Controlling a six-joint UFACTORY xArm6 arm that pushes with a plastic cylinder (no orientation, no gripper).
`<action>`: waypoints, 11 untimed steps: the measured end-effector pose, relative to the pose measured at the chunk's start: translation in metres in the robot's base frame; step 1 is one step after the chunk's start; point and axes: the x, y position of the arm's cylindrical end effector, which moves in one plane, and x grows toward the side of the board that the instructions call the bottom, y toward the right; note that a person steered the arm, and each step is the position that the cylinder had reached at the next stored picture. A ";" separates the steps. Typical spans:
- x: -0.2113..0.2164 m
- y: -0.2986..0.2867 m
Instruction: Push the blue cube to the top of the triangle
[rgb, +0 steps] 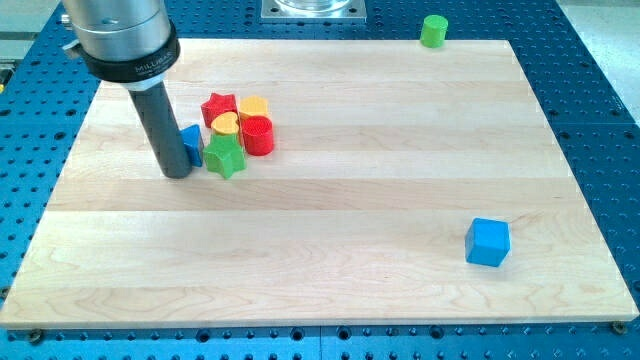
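Wooden board (330, 250) on a blue perforated table (600, 120). The arm's silver and black housing (118, 35) enters at the view's top left; a dark rod (165, 130) drops from it. No jaws on this rig, so nothing to call apart or together, just the rod. The tip (177, 174) rests on the board at the view's left, just left of a tight cluster of blocks.

Cluster: a small blue block (192, 143), half hidden behind the rod, touching or almost touching it; exact shape hard to tell, maybe wedge-like. Right of it a green star (226, 156), touching the blue one. Above the green star a red star (218, 106). Yellow heart-like piece (226, 123) between the two stars. Another yellow block (254, 105) at the cluster's upper right, shape unclear. Red cylinder (258, 135) on the cluster's right side, below that yellow block.

Blue cube (488, 242) sits alone at the view's lower right, well apart from the cluster and from the tip, near the board's right edge.

Green cylinder (433, 30) at the view's top right, at or just past the board's top edge; cannot tell whether it's on the board or the table.
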 end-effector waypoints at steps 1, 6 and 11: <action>0.026 0.002; 0.129 0.291; 0.077 0.050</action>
